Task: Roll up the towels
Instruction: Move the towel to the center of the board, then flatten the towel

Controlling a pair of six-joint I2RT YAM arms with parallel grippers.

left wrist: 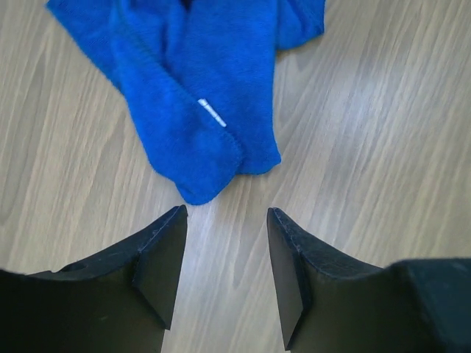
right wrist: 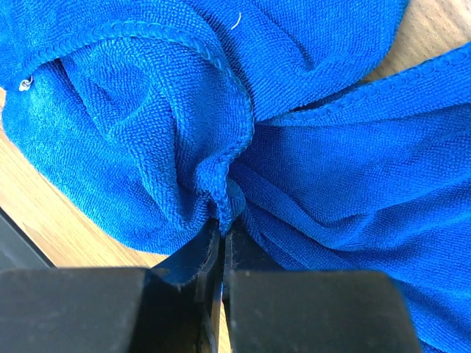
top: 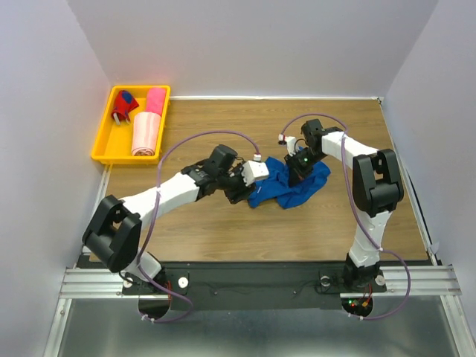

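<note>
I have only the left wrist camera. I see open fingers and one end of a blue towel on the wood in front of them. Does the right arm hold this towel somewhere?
Observer: Yes. In the right wrist view the right gripper is shut on a bunched fold of the blue towel.
Operator: Is the towel flat or rolled?
Observer: Neither. From above it lies crumpled in a heap, not rolled.
Operator: Where are the other towels?
Observer: A hot pink towel and a pale pink towel lie side by side in the yellow tray at the far left.
</note>
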